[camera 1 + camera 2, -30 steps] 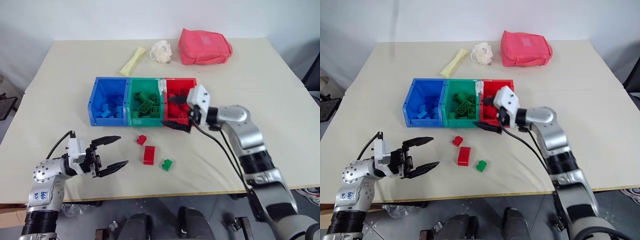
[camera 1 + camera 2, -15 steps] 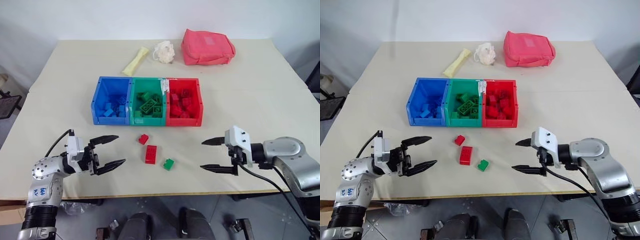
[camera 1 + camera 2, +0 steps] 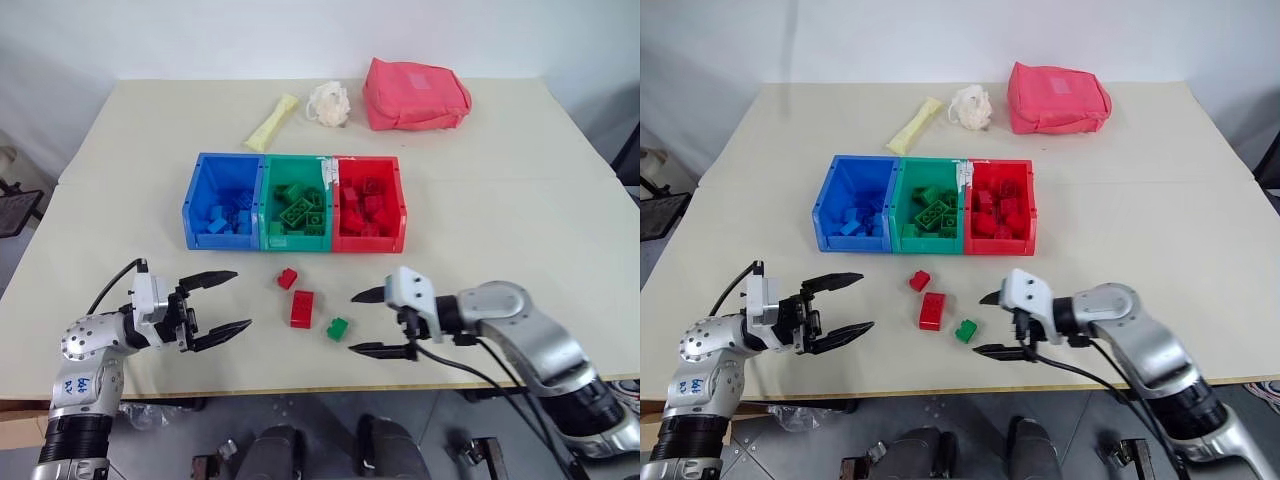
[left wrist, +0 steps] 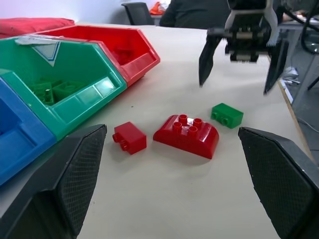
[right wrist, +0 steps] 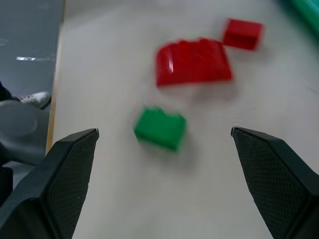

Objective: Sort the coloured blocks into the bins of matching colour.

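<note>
Three loose studded plastic bricks on beige table [image 3: 520, 190], near side of joined bins [image 3: 295, 203]: small red brick [image 3: 287, 278], larger red brick [image 3: 300, 308], small green brick [image 3: 337, 327]. Right gripper [image 3: 370, 322] fingers wide, empty, just right of green brick. Left gripper [image 3: 225, 301] wide, empty. Advice: straddle green brick squarely, close across its short sides.

I see blue [image 3: 222, 200], green [image 3: 295, 202] and red [image 3: 371, 203] bins, two red blocks [image 3: 287, 278] [image 3: 301, 308], one green block [image 3: 337, 327], a red pouch [image 3: 414, 94], a pale yellow packet [image 3: 269, 121], all on a beige table [image 3: 520, 210].
</note>
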Controlling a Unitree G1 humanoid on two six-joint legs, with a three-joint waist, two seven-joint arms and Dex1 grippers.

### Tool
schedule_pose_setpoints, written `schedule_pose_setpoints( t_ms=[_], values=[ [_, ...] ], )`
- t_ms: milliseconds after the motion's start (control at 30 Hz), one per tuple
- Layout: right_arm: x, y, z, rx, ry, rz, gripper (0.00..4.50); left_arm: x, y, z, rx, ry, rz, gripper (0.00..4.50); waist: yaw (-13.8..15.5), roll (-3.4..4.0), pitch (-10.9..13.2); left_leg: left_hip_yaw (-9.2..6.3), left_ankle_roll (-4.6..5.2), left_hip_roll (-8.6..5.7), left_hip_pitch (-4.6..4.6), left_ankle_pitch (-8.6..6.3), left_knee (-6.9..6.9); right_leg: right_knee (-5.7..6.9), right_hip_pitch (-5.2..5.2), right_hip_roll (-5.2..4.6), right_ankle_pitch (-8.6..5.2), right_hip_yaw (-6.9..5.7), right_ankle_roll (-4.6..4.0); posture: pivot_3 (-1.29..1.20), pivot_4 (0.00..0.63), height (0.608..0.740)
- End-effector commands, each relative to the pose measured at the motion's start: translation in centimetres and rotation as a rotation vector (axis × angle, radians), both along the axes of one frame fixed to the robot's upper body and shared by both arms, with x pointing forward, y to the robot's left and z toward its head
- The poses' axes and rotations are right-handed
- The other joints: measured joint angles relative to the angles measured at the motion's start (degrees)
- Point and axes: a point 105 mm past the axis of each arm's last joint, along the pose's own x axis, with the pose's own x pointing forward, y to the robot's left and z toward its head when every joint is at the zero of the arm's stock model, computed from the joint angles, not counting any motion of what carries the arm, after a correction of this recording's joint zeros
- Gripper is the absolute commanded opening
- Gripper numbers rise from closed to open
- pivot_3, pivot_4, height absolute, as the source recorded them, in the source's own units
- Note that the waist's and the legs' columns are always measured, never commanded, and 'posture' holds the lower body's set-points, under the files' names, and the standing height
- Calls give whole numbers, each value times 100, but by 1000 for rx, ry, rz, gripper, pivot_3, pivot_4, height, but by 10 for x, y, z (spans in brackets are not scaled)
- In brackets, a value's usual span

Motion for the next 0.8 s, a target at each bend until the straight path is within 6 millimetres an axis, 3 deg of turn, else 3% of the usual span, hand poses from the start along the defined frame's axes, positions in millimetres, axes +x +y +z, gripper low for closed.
schedule_pose_setpoints(
  t_ms=[33, 133, 367, 667, 800],
  values=[
    [4, 7, -5, -19, -20, -1, 4454, -5, -3, 5, -11, -23, 1, 4500, 10, 0, 0, -2, 0, -1, 0, 0, 0, 1, 0, 0, 0, 0, 0, 0, 150, 740],
    [3, 9, -10, -34, -10, 10, 4454, -8, -4, 5, -14, -23, 5, 4500, 10, 0, 0, -8, 2, -6, -1, 1, 1, 1, 1, -2, 0, 0, 0, 0, 150, 740],
    [4, 19, -5, 17, -21, 32, 3152, -12, -2, 6, -18, -24, 32, 4500, -11, 0, 0, -5, 1, -3, 0, 1, 0, 2, 1, 3, 0, -2, 0, 0, 150, 740],
    [3, 20, 2, 35, -35, 43, 36, -11, -3, 7, -19, -26, 38, 4500, -8, 0, 0, -7, 1, -4, 0, 1, 0, 3, 1, 3, 0, -3, 0, 0, 150, 740],
    [2, 18, 2, 33, -32, 45, 11, -9, -3, 7, -20, -28, 38, 4500, -6, 0, 0, -6, 1, -4, 0, 1, 0, 3, 0, 3, 0, -3, 0, 0, 150, 740]
  ],
)
